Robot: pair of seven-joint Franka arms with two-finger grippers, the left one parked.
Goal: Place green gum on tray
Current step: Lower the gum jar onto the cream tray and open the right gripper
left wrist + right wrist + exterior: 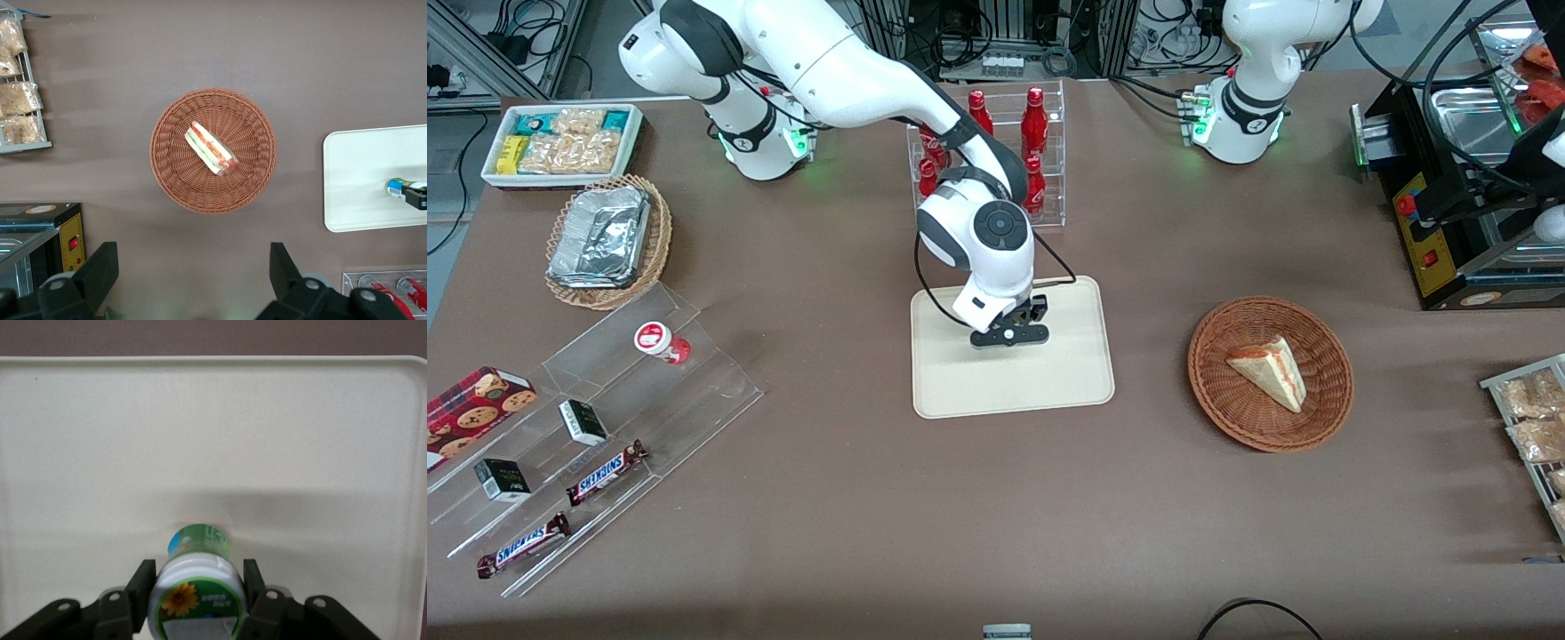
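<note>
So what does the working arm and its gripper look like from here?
The arm is glossy white with rounded shells and dark grey bands at the joints, plus a round grey cap on the wrist. A thin black cable loops beside the wrist. A green light glows at the base. The gripper over the tray is black, with two fingers.

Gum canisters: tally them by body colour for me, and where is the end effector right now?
Green: 1, the green gum, gripped by the end effector over the tray
Red: 1, the red gum, on the clear stand
Total: 2
</note>
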